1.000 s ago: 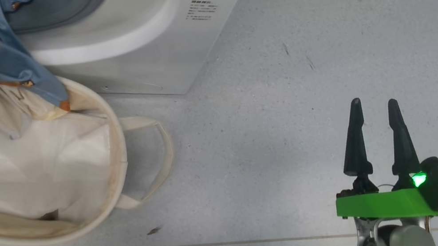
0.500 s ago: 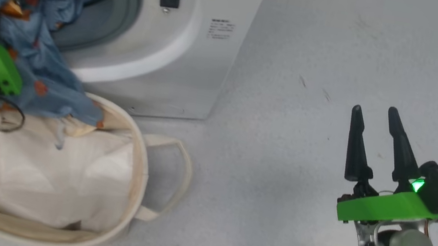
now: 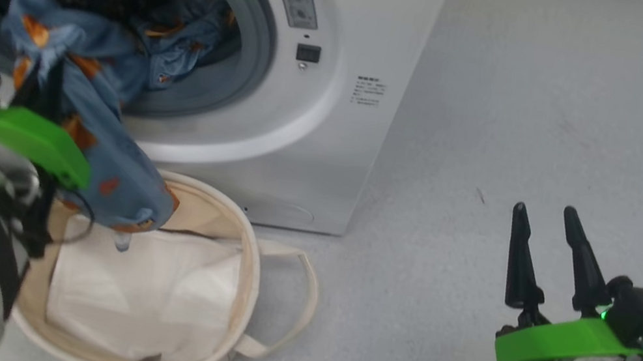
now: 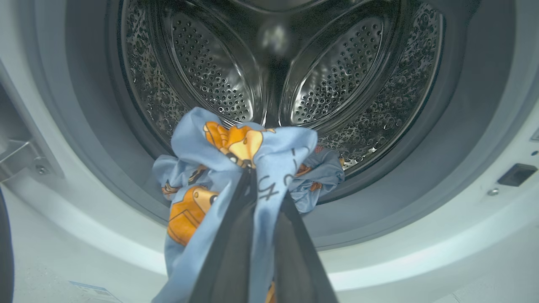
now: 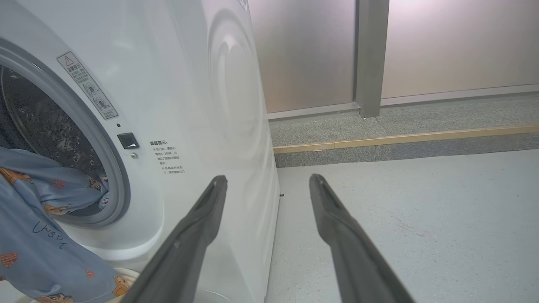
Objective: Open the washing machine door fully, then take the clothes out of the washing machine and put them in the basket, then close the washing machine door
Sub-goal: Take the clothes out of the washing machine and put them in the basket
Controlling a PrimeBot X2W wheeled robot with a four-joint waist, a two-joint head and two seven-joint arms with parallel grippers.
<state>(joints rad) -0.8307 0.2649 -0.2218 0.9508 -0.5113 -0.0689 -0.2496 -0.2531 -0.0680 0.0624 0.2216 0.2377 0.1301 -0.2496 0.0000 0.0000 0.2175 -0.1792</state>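
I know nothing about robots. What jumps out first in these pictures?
The blue fabric garment printed with orange cartoon figures stands out: it spills from the big white washing machine at upper left, pinched in the left gripper, its low end hanging over the round cream canvas basket. Behind it gleams the perforated steel drum. At lower right, the right gripper hovers open above the grey floor.

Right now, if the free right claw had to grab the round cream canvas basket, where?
Probably the cream canvas loop handle on the right side of the round canvas basket, from the grey floor: it stands clear of the basket wall, toward the open right claw.
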